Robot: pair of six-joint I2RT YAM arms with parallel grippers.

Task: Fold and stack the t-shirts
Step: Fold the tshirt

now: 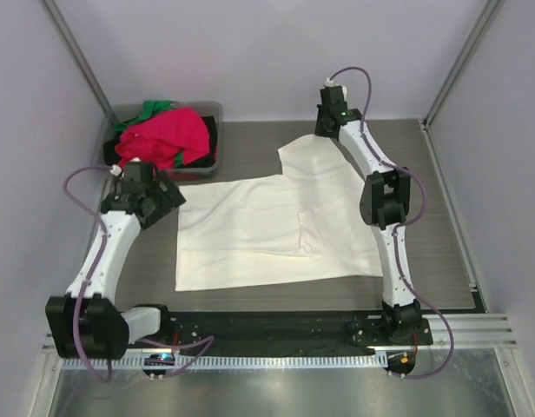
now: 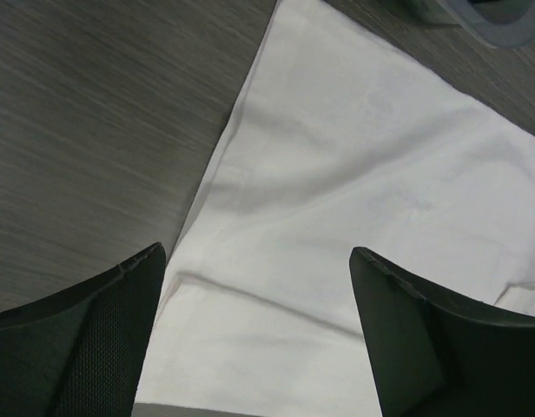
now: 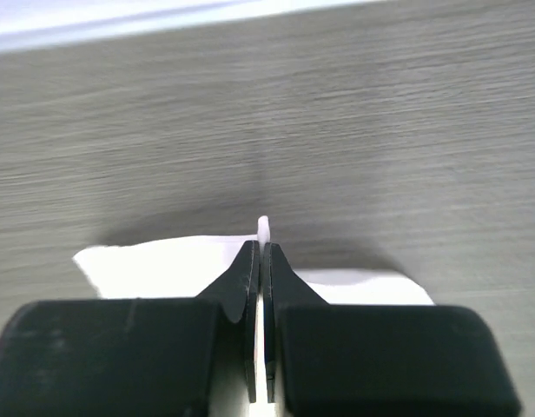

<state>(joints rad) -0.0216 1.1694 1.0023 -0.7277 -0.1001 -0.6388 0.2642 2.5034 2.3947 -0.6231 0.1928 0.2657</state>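
A large cream-white t-shirt (image 1: 267, 230) lies spread flat on the table, one part reaching toward the far side. My right gripper (image 1: 323, 132) is at that far part, shut on a fold of the white cloth (image 3: 262, 229) that pokes up between its fingertips. In the right wrist view the right gripper (image 3: 261, 245) has its jaws pressed together. My left gripper (image 1: 169, 201) hovers open over the white shirt's left edge (image 2: 217, 165); nothing is between its fingers (image 2: 128, 287). Pink-red (image 1: 168, 135) and green (image 1: 150, 110) t-shirts are piled in the bin.
The grey plastic bin (image 1: 211, 111) stands at the back left, right behind my left wrist; its corner (image 2: 502, 24) shows in the left wrist view. Grey walls close in the table on the left, far and right sides.
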